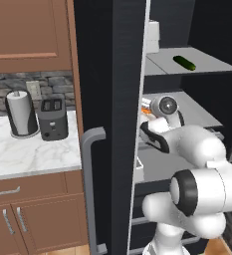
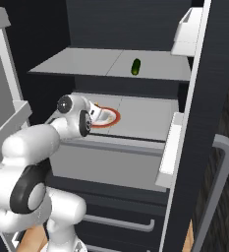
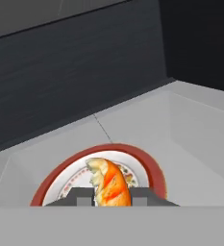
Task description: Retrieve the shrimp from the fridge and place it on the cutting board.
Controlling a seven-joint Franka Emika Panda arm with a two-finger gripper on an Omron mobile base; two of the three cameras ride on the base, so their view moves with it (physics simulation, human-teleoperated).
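Note:
The shrimp (image 3: 108,185), orange and whitish and curled, sits between my two dark fingertips (image 3: 82,196), just above a white red-rimmed plate (image 3: 149,166). My gripper (image 3: 112,197) is shut on the shrimp. The plate (image 2: 115,118) rests on the middle grey shelf (image 2: 145,118) of the black fridge (image 1: 112,74), whose door stands open. My hand (image 2: 76,115) reaches in over the plate's left side. The cutting board is out of view.
A dark green cucumber (image 2: 135,66) lies on the shelf above. The open door with its grey handle (image 1: 90,189) stands left of the arm. Door bins (image 2: 172,147) flank the right side. A toaster (image 1: 53,118) and paper towel roll (image 1: 21,113) stand on the marble counter (image 1: 33,154).

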